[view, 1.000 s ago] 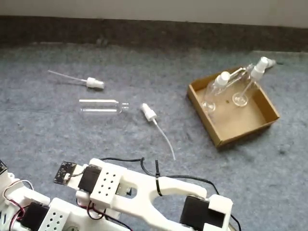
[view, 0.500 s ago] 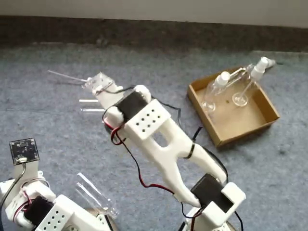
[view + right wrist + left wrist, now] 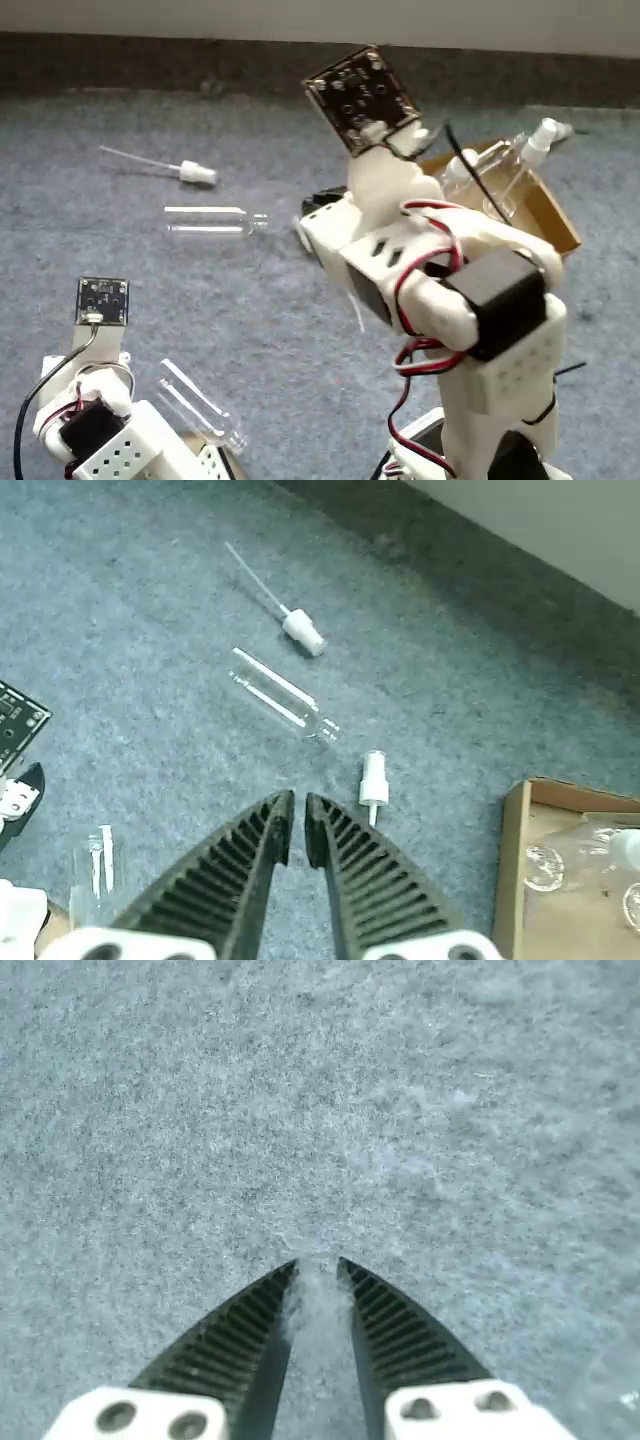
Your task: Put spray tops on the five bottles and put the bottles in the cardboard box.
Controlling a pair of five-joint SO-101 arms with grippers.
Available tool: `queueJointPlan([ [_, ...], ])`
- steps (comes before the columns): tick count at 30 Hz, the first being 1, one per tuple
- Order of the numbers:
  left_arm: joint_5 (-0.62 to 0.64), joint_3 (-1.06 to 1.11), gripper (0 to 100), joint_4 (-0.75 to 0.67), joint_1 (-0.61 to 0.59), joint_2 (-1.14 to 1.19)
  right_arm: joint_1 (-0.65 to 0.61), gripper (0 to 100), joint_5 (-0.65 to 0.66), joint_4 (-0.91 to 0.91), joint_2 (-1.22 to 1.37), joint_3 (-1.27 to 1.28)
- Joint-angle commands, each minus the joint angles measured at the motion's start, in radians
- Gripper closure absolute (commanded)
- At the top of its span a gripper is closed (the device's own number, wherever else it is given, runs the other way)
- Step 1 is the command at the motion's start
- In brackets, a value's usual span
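Note:
A clear bottle without a top (image 3: pixel 213 221) (image 3: pixel 284 702) lies on the grey carpet. A white spray top with its tube (image 3: pixel 196 172) (image 3: pixel 303 631) lies beyond it. A second spray top (image 3: pixel 373 779) lies between the bottle and the cardboard box (image 3: pixel 561 229) (image 3: pixel 512 865). Three capped bottles (image 3: pixel 531 150) lean inside the box. My right gripper (image 3: pixel 297 800) hangs shut and empty above the carpet, short of the second top. My left gripper (image 3: pixel 318 1264) points at bare carpet with nothing between its fingers. Another clear bottle (image 3: pixel 198 404) (image 3: pixel 94 866) sits by the left arm.
The raised right arm (image 3: pixel 430 270) stands mid-table and covers part of the box and the second top. The left arm's camera board (image 3: pixel 103 300) is at the front left. A dark strip (image 3: pixel 200 65) borders the carpet's far edge.
The right arm unfolded from the front edge, swung out over the lying bottle, then lifted high in the middle. The left arm came down at the front left.

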Motion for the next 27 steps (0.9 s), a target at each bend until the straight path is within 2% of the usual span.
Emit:
queueJointPlan([
  [1, -0.005, -0.070, 100, 0.066, 0.094, 0.002, 0.136, 99.2, 0.020, 0.018, -0.085, -0.053],
  [9, -0.005, -0.104, 100, 0.066, 0.300, 0.004, 0.371, 99.2, 0.020, 0.018, -0.120, 0.031],
  [18, -0.005, -0.272, 100, 0.071, 0.429, 0.008, 0.490, 99.2, 0.021, 0.016, -0.228, 0.268],
  [22, -0.012, -0.346, 100, 0.160, 0.503, 0.010, 0.559, 99.2, 0.021, 0.015, -0.317, 0.278],
  [24, -0.060, -0.360, 100, 0.206, 0.553, 0.010, 0.596, 99.2, 0.021, 0.013, -0.344, 0.302],
  [27, -0.095, -0.352, 100, 0.215, 0.611, 0.010, 0.656, 99.2, 0.021, -0.024, -0.389, 0.377],
])
